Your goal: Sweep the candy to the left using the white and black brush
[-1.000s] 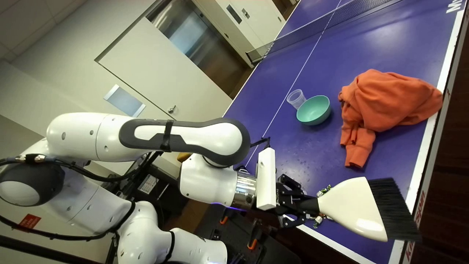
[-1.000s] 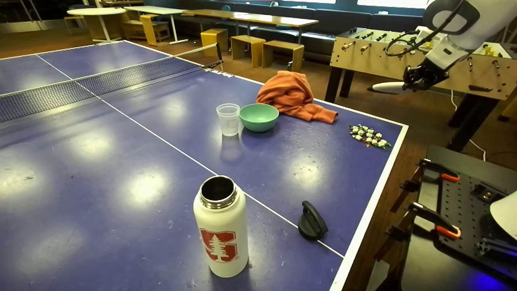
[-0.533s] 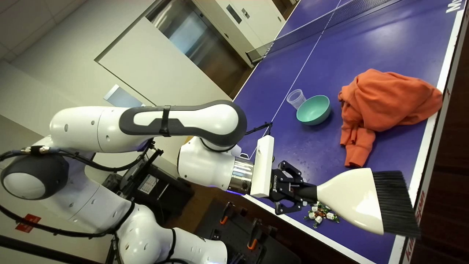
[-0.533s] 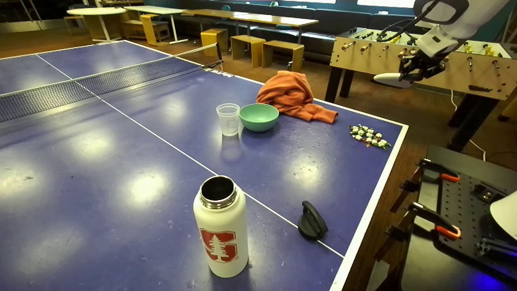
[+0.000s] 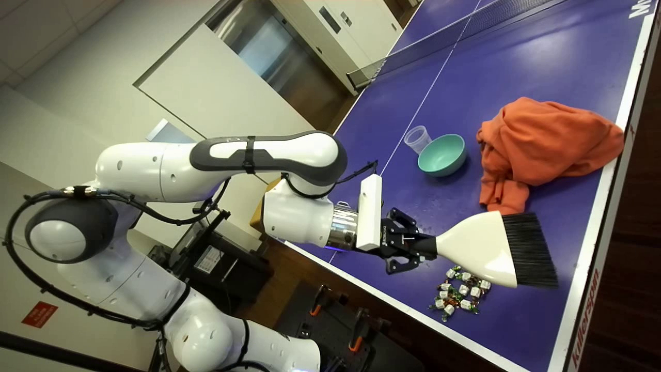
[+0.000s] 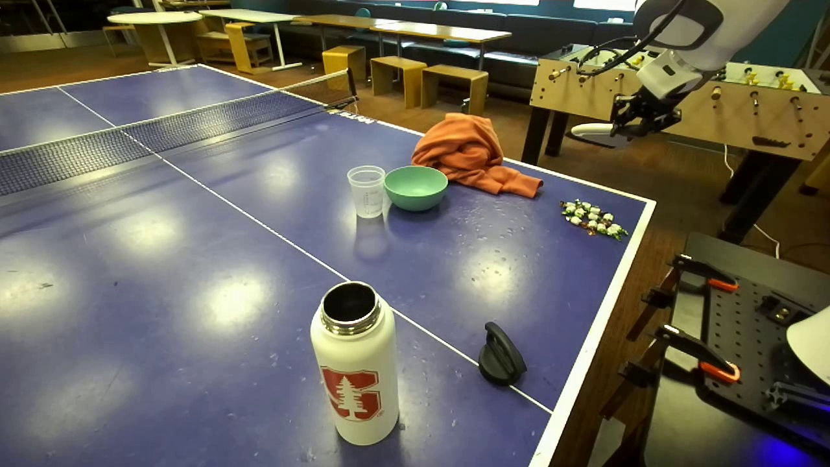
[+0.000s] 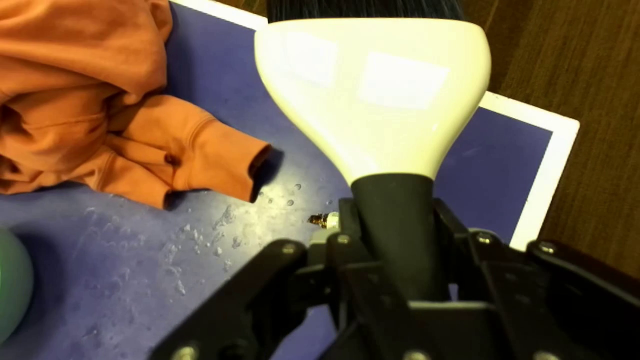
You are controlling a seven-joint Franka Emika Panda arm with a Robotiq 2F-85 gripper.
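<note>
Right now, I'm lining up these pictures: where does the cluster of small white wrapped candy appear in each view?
In an exterior view: candy cluster, lower right.
In an exterior view: candy cluster, right side, mid-height.
In the wrist view: one candy piece shows, just below centre.
Shared landmark: orange fabric garment.

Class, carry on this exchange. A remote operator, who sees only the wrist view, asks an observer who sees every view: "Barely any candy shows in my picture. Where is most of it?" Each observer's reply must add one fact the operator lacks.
Observer: In an exterior view, the candy lies in a loose cluster near a corner of the table.
Operator: My picture cuts off the bristles. Are they touching the table?
Observer: No; in an exterior view the brush is held up, well off the table.
Operator: And what stands beside the bowl at my picture's left edge?
Observer: A see-through cup.
</note>
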